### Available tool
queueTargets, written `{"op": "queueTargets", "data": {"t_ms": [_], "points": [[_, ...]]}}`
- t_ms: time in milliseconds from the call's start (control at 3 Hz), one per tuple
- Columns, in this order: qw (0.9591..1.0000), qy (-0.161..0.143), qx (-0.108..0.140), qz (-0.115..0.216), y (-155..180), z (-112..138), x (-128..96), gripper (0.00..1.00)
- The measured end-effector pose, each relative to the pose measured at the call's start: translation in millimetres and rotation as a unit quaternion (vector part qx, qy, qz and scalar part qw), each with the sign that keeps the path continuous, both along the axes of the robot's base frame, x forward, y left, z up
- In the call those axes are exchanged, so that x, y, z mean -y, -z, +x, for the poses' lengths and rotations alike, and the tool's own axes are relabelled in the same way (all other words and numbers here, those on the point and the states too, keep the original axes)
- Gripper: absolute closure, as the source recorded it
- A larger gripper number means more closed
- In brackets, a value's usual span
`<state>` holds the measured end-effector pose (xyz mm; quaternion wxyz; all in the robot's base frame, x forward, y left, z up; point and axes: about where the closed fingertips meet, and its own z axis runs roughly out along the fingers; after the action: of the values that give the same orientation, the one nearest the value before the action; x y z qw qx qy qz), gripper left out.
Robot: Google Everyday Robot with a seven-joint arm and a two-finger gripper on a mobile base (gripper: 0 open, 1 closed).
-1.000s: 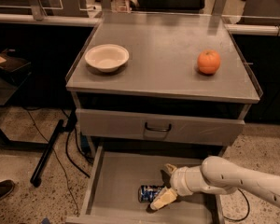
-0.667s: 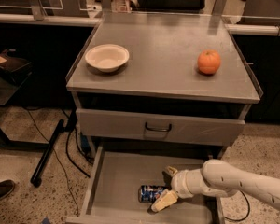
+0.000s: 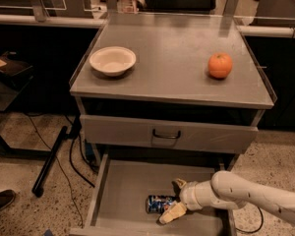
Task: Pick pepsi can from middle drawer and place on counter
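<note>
Grey metal drawer first: the middle drawer stands pulled out at the bottom. The pepsi can lies on its side on the drawer floor, right of centre, in the same spot as a second ago. The gripper is down in the drawer at the can's right end, its pale fingers spread apart on either side of the can, one behind it and one in front. It has hardly moved since then, and the white arm has only edged a little. On the counter above, the white bowl on the left and the orange on the right sit well apart, unchanged. The closed drawer face looks just as it did.
</note>
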<state>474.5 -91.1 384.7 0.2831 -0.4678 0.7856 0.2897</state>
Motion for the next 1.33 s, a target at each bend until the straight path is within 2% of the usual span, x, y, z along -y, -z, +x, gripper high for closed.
{"op": "queueTargets", "data": {"t_ms": [667, 1000, 1333], "points": [[0.9995, -0.002, -0.032, -0.003, 37, 0, -1, 0.00], [0.9995, -0.002, -0.032, -0.003, 37, 0, -1, 0.19], [0.9995, -0.002, -0.032, -0.003, 37, 0, -1, 0.42]]}}
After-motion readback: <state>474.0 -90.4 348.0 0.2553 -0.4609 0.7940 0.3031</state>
